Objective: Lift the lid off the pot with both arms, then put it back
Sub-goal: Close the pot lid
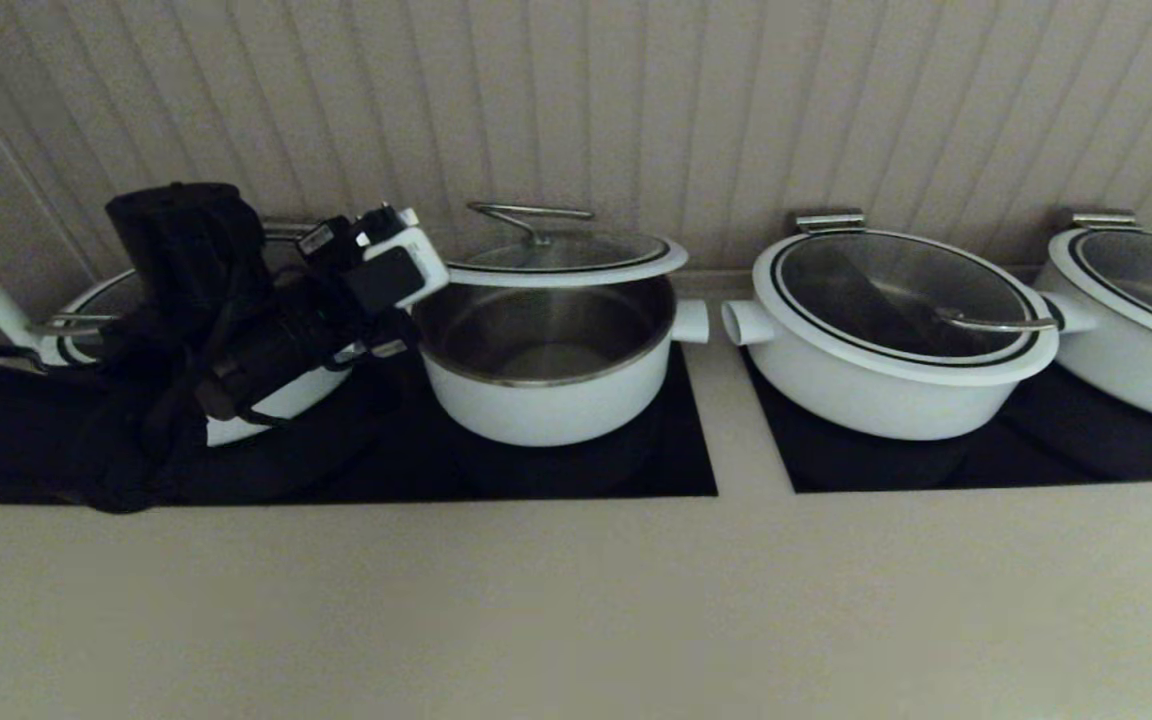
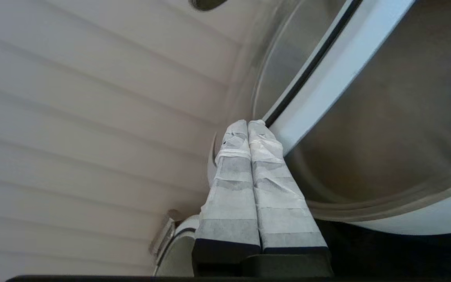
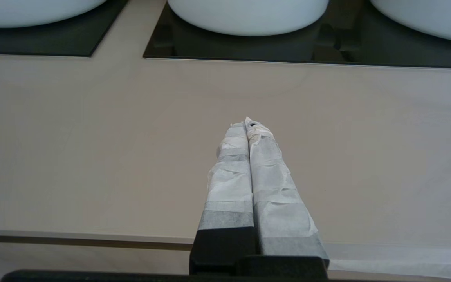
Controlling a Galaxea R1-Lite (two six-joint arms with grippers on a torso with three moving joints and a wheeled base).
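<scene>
Four white pots stand in a row on black glass hobs set into a smooth beige counter (image 1: 576,600), before a wall of pale vertical ribbing. Nearest of all, the right gripper (image 3: 248,122) hangs low over the bare front of the counter, its two tape-wrapped, creased fingers pressed flat together with nothing between them; it is well apart from the pots and out of the head view.

Farther in, the deep round white pot (image 1: 551,385) sits on the left hob, its brushed steel inside open to view and a short tubular stub jutting from its right side. The lid (image 1: 566,258), round glass with a broad white rim, a thin black ring and a curved steel loop handle, is held up above the pot, over its back edge and clear of its front rim.

The bulky black left arm, with looping cables and a white boxy camera, reaches in from the pot's left. The left gripper (image 2: 248,123) has its taped fingers closed against each other, tips at the lid's white rim; whether they actually pinch the rim I cannot tell.
</scene>
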